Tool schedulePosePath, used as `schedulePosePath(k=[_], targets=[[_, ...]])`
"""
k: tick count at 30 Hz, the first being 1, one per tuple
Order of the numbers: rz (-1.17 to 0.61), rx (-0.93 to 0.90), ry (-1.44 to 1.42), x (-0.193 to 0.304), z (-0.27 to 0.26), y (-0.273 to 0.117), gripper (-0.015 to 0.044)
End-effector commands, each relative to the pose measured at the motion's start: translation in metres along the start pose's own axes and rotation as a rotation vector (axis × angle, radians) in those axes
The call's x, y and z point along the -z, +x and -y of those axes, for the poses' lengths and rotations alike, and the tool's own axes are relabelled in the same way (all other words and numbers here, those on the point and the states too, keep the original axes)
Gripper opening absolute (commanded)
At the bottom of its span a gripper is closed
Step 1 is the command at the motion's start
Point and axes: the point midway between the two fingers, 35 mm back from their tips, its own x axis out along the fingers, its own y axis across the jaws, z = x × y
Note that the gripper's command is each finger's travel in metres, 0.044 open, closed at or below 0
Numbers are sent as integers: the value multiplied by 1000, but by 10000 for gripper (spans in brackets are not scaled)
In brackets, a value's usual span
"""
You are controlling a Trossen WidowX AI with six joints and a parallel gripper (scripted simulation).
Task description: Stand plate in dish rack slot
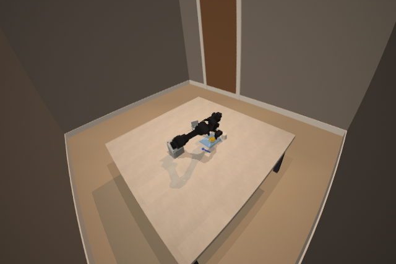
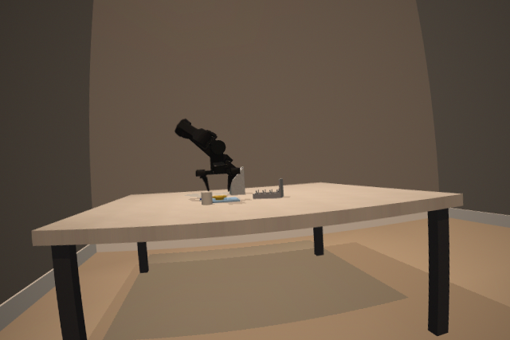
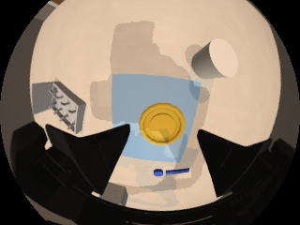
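Wrist view: round yellow plate [image 1: 211, 140] [image 2: 219, 197] [image 3: 162, 124] lies flat on square light-blue mat [image 1: 204, 142] [image 2: 230, 200] [image 3: 127, 94], below and between the fingertips of black two-fingered gripper [image 1: 213, 133] [image 2: 217, 190] [image 3: 165, 130]. Gripper spread wide, nothing held, above the plate, apart from it. Grey slotted dish rack [image 1: 194, 123] [image 2: 268, 195] [image 3: 81, 117] stands off to one side.

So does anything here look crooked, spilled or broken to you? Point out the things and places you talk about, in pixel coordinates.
No, nothing stands out. The yellow plate [image 1: 211, 139] [image 2: 219, 197] [image 3: 162, 124] lies flat on the blue mat [image 1: 204, 141] [image 2: 230, 200] [image 3: 127, 96], the cup [image 1: 224, 136] [image 2: 206, 197] [image 3: 209, 62] stands upright, and the rack [image 1: 194, 123] [image 2: 268, 195] [image 3: 81, 118] sits level. I see no spill or damage.
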Motion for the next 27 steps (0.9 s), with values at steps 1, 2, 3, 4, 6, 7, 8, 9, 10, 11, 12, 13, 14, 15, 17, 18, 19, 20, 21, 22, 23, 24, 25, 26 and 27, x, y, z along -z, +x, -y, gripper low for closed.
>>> schedulePosePath(k=[1, 2, 3, 4, 6, 7, 8, 9, 10, 11, 12, 13, 14, 15, 17, 18, 19, 20, 21, 22, 23, 24, 25, 26, 27], targets=[[-8, -2, -8, 2, -2, 10, 400], [-8, -2, -8, 2, -2, 11, 400], [-8, -1, -8, 2, -2, 13, 400], [-8, -1, -8, 2, -2, 15, 400], [-9, -1, -8, 2, -2, 18, 400], [-9, -1, -8, 2, -2, 19, 400], [-9, 0, -8, 2, -2, 21, 400], [-9, 0, -8, 2, -2, 22, 400], [-9, 0, -8, 3, -2, 24, 400], [-9, 0, -8, 3, -2, 25, 400], [-9, 1, -8, 3, -2, 27, 400], [-9, 1, -8, 3, -2, 29, 400], [-9, 1, -8, 3, -2, 30, 400], [-9, 1, -8, 4, -2, 31, 400], [-9, 1, -8, 4, -2, 31, 374], [-9, 1, -8, 4, -2, 31, 350], [-9, 1, -8, 4, -2, 31, 350], [-9, 1, -8, 4, -2, 31, 350], [-9, 1, -8, 4, -2, 31, 350], [-9, 1, -8, 4, -2, 31, 350], [-9, 1, -8, 4, -2, 31, 350], [-9, 1, -8, 4, -2, 31, 350], [-9, 1, -8, 4, -2, 31, 350], [-9, 1, -8, 4, -2, 31, 350], [-9, 1, -8, 4, -2, 31, 343]])
